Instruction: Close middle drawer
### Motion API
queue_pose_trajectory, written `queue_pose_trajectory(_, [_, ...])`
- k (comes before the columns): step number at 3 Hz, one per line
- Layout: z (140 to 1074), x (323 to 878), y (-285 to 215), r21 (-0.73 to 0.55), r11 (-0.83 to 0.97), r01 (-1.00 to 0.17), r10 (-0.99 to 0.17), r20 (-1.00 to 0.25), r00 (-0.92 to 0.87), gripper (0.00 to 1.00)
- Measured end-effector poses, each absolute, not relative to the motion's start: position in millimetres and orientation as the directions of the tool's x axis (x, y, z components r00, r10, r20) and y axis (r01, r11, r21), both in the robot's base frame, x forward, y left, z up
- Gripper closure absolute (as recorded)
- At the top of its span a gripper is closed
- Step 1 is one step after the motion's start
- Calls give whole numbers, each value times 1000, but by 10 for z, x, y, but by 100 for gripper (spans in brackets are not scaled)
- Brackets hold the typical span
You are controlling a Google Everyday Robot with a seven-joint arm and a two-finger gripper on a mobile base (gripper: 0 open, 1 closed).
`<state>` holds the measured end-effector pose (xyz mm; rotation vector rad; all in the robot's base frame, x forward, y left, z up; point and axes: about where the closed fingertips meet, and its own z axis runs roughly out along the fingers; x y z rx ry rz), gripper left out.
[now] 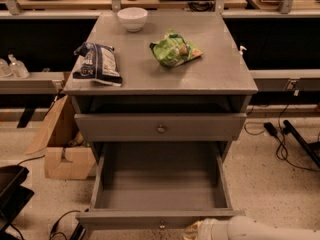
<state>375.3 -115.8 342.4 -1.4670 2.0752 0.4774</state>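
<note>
The middle drawer (160, 189) of the grey cabinet is pulled far out towards me. Its deep box looks empty. Its low front panel (125, 219) runs along the bottom of the view, with a small round knob (161, 226) at its middle. My gripper (194, 231) comes in from the bottom right on a white arm (260, 230). It sits just below and right of the knob, close against the front panel. Most of it is cut off by the frame's lower edge.
The upper drawer front (160, 127) with its knob is shut above. On the cabinet top lie a white bowl (132, 18), a dark snack bag (97, 63) and a green chip bag (174, 49). A cardboard box (62, 144) stands left, cables (280, 139) right.
</note>
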Motion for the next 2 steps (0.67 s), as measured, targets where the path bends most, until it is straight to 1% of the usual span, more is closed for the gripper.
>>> queue_pose_trajectory(1, [3428, 3779, -1159, -28, 342, -939, -744, -619, -252, 100])
queue_pose_trajectory(2, [3467, 4119, -1159, -57, 342, -938, -738, -634, -231, 100])
